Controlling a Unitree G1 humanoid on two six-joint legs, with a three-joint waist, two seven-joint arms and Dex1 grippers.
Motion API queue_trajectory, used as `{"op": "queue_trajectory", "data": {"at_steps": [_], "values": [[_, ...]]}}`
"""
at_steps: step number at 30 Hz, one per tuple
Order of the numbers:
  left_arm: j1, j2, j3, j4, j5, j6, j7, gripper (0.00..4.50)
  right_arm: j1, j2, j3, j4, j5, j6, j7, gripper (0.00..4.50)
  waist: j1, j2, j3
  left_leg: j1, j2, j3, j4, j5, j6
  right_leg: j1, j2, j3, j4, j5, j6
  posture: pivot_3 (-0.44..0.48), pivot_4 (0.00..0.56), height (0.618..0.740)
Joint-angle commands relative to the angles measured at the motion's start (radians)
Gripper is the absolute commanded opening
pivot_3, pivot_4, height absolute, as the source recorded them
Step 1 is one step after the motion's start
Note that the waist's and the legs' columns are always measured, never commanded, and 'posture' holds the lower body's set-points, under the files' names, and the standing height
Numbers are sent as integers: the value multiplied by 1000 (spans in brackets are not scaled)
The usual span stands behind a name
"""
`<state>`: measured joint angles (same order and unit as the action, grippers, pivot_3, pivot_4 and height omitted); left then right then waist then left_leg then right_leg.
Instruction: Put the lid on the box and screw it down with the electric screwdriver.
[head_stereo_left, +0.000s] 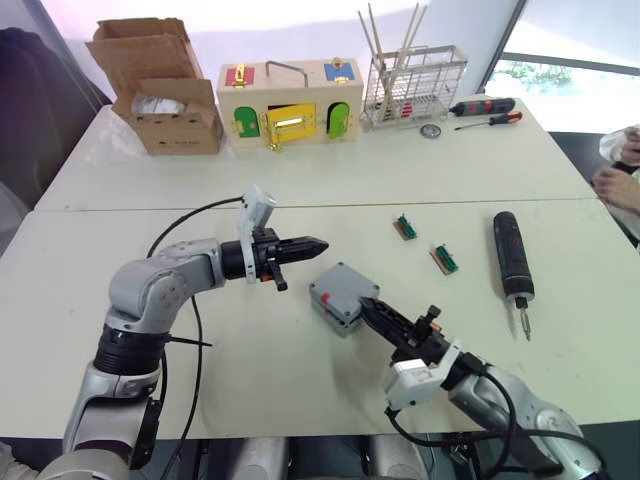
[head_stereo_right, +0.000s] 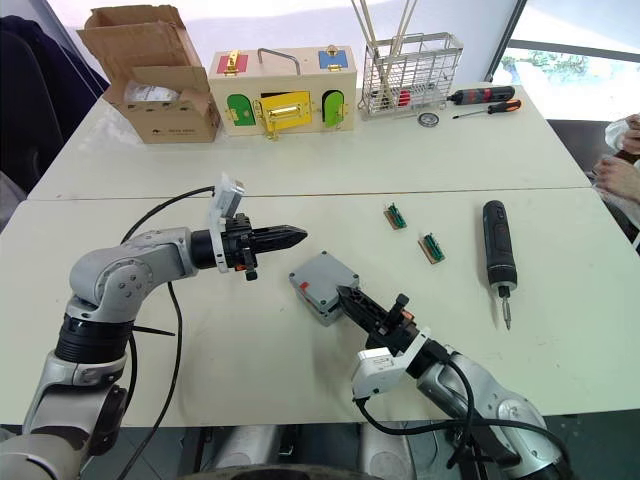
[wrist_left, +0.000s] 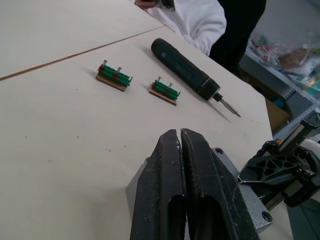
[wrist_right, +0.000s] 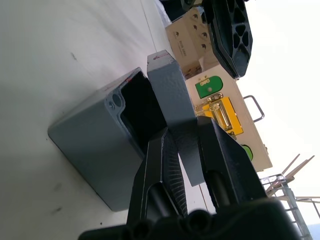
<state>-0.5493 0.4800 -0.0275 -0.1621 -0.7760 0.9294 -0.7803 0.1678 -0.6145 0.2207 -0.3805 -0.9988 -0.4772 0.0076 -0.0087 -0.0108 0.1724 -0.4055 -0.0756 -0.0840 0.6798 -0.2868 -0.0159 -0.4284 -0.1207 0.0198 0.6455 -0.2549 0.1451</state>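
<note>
Gripping lid (wrist_right: 172, 100) over box (wrist_right: 95, 150), right end effector (head_stereo_left: 372, 308); left end effector (head_stereo_left: 312, 244) closed, empty; electric screwdriver (head_stereo_left: 512, 260) apart.

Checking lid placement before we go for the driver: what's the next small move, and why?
Probably lower the lid flat onto the box before releasing. The right hand grips it tilted up, one edge at the box's open rim, cavity exposed. The left hand hovers shut nearby; the electric screwdriver lies untouched.
</note>
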Motion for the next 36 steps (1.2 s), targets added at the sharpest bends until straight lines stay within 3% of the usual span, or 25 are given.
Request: {"op": "queue_trajectory", "data": {"at_steps": [1, 16, 24, 26, 32, 36], "values": [[-20, 8, -25, -30, 13, -9, -28, 74, 23, 0, 18, 24, -46, 21, 6, 84, 1, 0, 0, 0, 0, 0, 0, 0, 0, 0, 0, 0, 0, 0, 0, 0, 150, 730], [-16, -17, -151, 7, 128, -93, -121, 74, 103, -5, 16, -10, -112, 89, -42, 84, 22, 0, -2, 3, -1, 0, 0, 0, 0, 3, 0, 0, -1, 0, 0, 0, 150, 730], [-19, 12, -270, 63, 262, -157, -186, 74, 102, -11, 26, 6, -108, 91, -37, 84, 22, -1, -3, 7, -1, 0, 0, 0, 1, 9, 0, 0, -2, 0, 0, 0, 150, 730], [-13, 20, -308, 74, 308, -177, -194, 74, 105, -11, 28, 12, -102, 91, -37, 84, 22, 0, -5, 15, -1, 0, -3, -1, 2, 18, 0, 0, -7, -1, 0, 0, 150, 730], [28, 27, -402, 101, 420, -243, -205, 0, 121, -20, 10, 22, -74, 92, -40, 2964, 20, -4, -23, 35, 0, 1, -15, -7, 11, 38, 1, 0, -20, -2, -1, 0, 150, 730], [42, 15, -415, 134, 462, -269, -194, 0, 141, -38, -9, -5, -64, 88, -39, 4210, 23, -5, -38, 36, 2, 0, -15, -7, 12, 39, 1, -1, -20, -4, -5, 0, 150, 730]]}}
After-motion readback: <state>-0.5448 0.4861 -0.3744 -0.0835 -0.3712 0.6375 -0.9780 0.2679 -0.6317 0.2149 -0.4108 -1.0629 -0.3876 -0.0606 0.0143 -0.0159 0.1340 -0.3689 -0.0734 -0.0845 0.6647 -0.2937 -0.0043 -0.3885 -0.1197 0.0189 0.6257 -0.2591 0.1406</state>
